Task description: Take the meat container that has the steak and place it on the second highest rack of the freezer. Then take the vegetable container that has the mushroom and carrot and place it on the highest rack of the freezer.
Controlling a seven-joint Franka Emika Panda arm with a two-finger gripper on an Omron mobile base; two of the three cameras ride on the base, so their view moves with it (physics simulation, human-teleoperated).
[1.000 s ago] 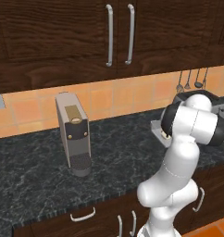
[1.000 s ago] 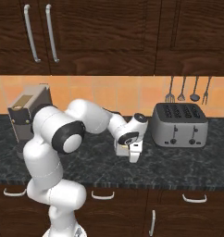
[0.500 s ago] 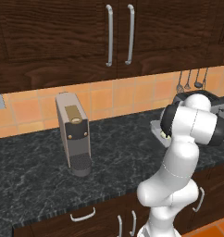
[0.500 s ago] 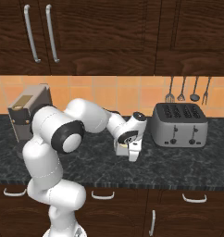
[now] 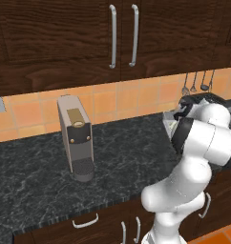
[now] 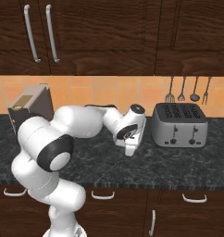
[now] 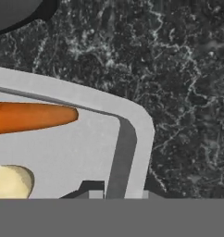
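Raised above the tabletop [image 6: 178, 162] beside the toaster [image 6: 179, 125], hand [image 6: 131, 149] clamped on the vegetable container [image 7: 132, 134] rim, carrot [image 7: 33, 116] and mushroom [image 7: 9, 181] inside; freezer placement not yet done.

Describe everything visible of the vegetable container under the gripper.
The vegetable container is a shallow, light-grey rectangular tray with a broad flat rim, a rounded corner and a smooth, plastic-looking surface. It is held up off the dark speckled counter. Inside lie an orange carrot with its tapered tip toward the corner, and part of a pale cream mushroom. The gripper is shut on its rim at the frame's bottom edge.
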